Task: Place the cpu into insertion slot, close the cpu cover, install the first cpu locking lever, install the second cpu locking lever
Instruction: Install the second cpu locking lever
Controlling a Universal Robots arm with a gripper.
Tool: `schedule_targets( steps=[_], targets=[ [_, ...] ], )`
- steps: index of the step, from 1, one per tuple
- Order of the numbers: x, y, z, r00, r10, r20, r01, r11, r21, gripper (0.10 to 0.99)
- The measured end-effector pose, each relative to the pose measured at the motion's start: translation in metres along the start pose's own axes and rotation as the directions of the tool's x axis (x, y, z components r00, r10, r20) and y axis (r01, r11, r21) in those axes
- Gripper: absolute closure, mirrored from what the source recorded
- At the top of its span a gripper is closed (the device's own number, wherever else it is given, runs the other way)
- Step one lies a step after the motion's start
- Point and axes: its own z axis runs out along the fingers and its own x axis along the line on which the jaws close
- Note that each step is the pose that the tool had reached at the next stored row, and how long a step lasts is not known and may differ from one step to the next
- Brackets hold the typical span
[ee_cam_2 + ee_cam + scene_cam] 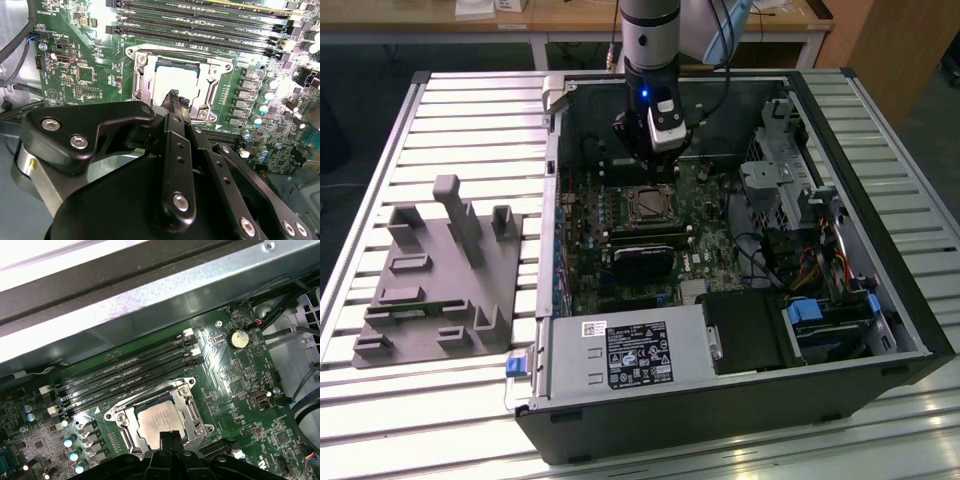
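The cpu (pixel 159 421) lies flat in the insertion slot (pixel 118 419), its pale metal face up; it also shows in the second wrist view (pixel 175 77). The silver cpu cover (pixel 192 407) appears to lie flat around it as a frame. My gripper (pixel 170 436) hangs just above the chip's near edge with its black fingertips pressed together, holding nothing. In the exterior view the gripper (pixel 655 162) stands over the slot (pixel 648 204) inside the open computer case. I can make out the locking levers.
Long black memory slots (pixel 125 376) run beside the socket. A black card (pixel 645 256) and the power supply (pixel 625 352) sit nearer the case front. Cables and drive bays (pixel 810 260) fill the exterior view's right. A grey fixture (pixel 440 270) lies outside the case on the left.
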Motion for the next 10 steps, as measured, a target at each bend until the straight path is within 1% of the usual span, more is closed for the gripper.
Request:
schedule_targets(
  steps=[5, 10],
  targets=[
    [-0.0008, -0.0019, 0.0, 1.0, 0.0, 0.0, 0.0, 1.0, 0.0, 0.98],
    [-0.0036, -0.0084, 0.0002, 1.0, 0.0, 0.0, 0.0, 1.0, 0.0, 0.98]
  ],
)
